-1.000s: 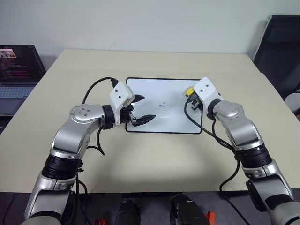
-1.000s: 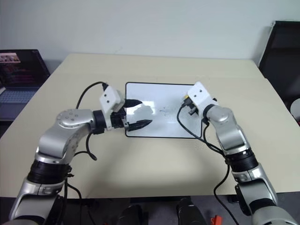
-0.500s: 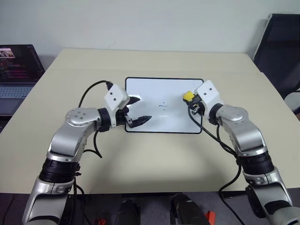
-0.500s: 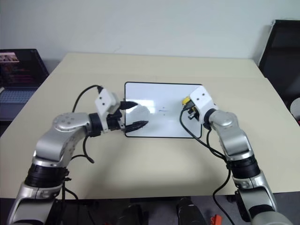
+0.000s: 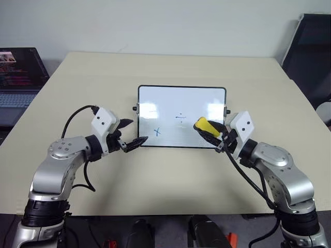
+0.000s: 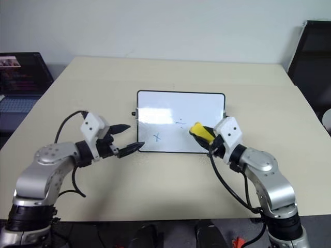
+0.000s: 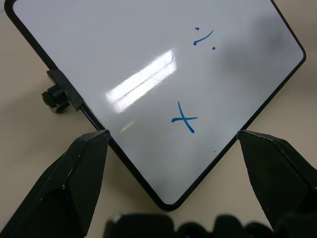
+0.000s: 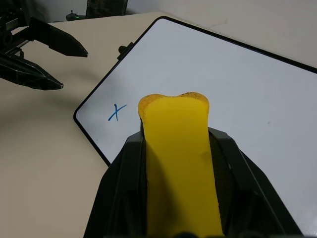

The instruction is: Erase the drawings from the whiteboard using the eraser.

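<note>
The whiteboard [image 5: 181, 103] lies flat in the middle of the table, black-framed, with a small knob [image 7: 54, 96] on its short side. The drawings on it are a blue x [image 5: 156, 131] near the front left corner and a short dash with dots [image 5: 180, 117] at mid-board. They also show in the left wrist view as the x [image 7: 184, 119] and the dash [image 7: 203, 37]. The yellow eraser [image 5: 204, 125] hangs just above the board's front right part, with my right gripper [image 5: 211, 131] shut on it. My left gripper [image 5: 135, 132] is open and empty, just off the board's front left corner.
The beige table [image 5: 170, 175] has free room all around the board. An open laptop [image 5: 18, 72] stands beyond the table's left edge. A black chair [image 5: 310, 51] is at the far right. Black cables loop along both forearms.
Both arms drew back toward the table's near edge. The left gripper slid left off the board, uncovering the blue x. The right gripper carried the eraser from the board's right edge to its front.
</note>
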{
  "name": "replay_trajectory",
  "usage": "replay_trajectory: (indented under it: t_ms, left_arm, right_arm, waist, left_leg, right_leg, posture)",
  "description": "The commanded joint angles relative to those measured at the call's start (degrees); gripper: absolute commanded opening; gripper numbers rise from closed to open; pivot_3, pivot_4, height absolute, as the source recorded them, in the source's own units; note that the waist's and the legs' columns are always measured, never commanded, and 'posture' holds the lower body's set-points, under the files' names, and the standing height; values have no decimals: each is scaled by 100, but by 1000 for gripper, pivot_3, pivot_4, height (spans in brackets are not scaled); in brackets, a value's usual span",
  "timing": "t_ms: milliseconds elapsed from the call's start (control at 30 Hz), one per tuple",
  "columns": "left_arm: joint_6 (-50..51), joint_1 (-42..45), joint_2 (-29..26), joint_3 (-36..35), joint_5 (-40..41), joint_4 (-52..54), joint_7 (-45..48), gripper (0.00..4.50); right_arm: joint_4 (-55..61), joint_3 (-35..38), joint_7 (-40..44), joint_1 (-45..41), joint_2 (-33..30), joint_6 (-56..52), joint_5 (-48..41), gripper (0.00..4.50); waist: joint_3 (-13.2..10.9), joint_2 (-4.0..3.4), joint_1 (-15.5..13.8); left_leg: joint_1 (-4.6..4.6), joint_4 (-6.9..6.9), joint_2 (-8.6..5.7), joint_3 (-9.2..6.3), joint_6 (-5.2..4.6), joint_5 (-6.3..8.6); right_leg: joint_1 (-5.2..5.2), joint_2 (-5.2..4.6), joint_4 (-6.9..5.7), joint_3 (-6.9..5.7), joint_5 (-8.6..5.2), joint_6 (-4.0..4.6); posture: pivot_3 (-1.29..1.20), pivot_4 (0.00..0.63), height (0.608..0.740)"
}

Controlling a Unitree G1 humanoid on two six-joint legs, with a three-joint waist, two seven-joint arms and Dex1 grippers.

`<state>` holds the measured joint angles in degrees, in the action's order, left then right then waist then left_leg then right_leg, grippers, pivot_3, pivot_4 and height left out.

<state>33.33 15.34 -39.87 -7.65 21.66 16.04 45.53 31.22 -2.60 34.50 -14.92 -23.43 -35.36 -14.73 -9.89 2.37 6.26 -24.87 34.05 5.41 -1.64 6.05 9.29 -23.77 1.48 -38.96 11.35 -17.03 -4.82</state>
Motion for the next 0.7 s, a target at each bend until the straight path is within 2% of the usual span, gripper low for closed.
replay_trajectory:
  t_ms: [33, 333, 700]
  left_arm:
    - [149, -15, -16, -187, 150, 525, -212, 4500]
    - [414, 70, -87, -141, 247, 823, -426, 4500]
    - [-239, -343, -218, -95, 20, 507, -150, 4500]
  right_arm:
    - [-2, -101, 32, 16, -91, 370, 64, 1300]
    - [-297, -360, 46, -18, -116, 689, 206, 1300]
    - [-346, -565, -4, -71, -151, 812, 338, 1300]
  waist:
    - [0, 1, 3]
    - [0, 2, 1]
    - [0, 2, 0]
  left_leg:
    - [1, 4, 0, 1, 0, 0]
    - [5, 0, -1, 1, 0, 0]
    - [5, -2, 0, 1, 0, 0]
  right_leg:
    - [2, 0, 1, 2, 3, 2]
    - [3, -1, 2, 0, 4, 2]
    - [2, -1, 3, 0, 3, 4]
  posture:
    - [0, 150, 740]
    - [0, 150, 740]
    - [0, 150, 740]
